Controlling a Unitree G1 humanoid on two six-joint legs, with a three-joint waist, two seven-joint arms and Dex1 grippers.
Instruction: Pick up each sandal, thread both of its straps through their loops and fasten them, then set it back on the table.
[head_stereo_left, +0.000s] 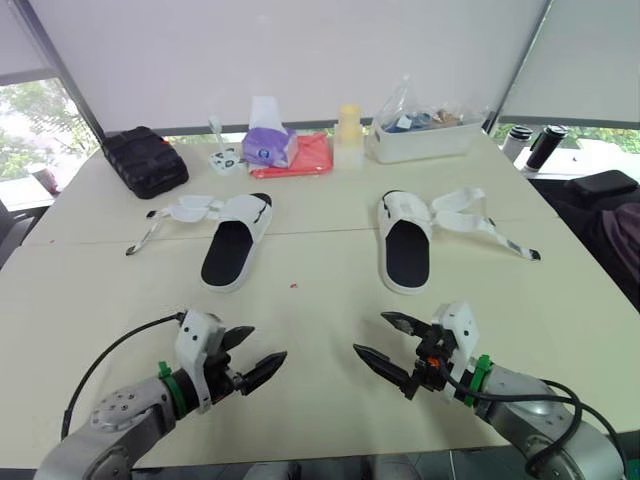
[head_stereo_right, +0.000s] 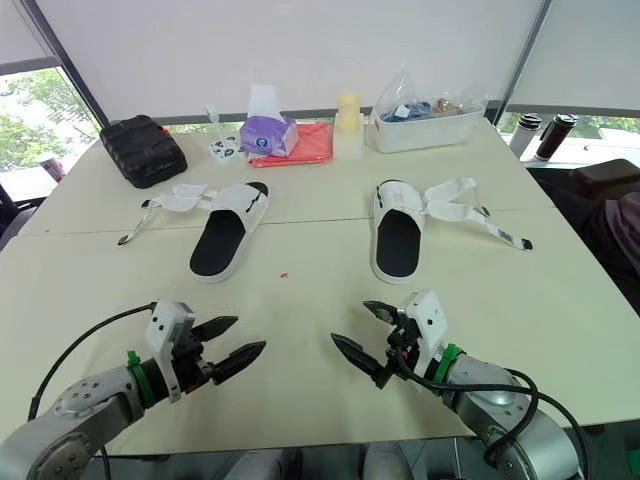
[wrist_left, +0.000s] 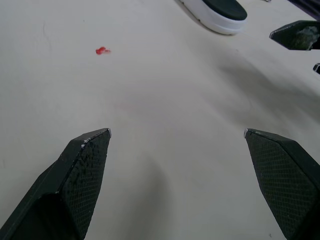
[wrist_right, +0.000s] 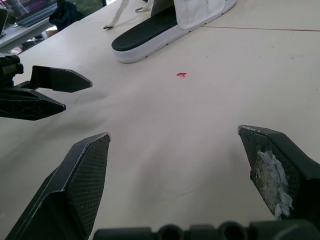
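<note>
left gripper (head_stereo_left: 262, 348): lower left of the head view, low over the table (head_stereo_left: 320, 300). I have its two black fingers spread wide, with nothing between them.
right gripper (head_stereo_left: 372, 335): lower right of the head view, facing the left one across a bare gap. Its fingers are also parted and hold nothing. One pad (wrist_right: 272, 175) carries a whitish smear.
left sandal (head_stereo_left: 235, 242): left of centre, flat on the table with its black footbed up and its heel pointing towards me. It lies well apart from both grippers.
left straps (head_stereo_left: 190, 210): undone and splayed flat towards the left of the frame, one thin end trailing out.
right sandal (head_stereo_left: 407, 243): right of centre, flat, footbed up, heel towards me. It is level with the other sandal and apart from it.
right straps (head_stereo_left: 465, 208): undone and spread towards the right of the frame.
red speck (head_stereo_left: 292, 285): on the bare table to the right of the left sandal's heel.
far edge, top of the frame: a black case (head_stereo_left: 146, 160) at upper left, then a tissue pack (head_stereo_left: 268, 145) on a red cloth (head_stereo_left: 310, 155), a yellow-capped bottle (head_stereo_left: 348, 135) and a clear tub (head_stereo_left: 425, 135).
upper right corner: two dark cups (head_stereo_left: 535, 145).
</note>
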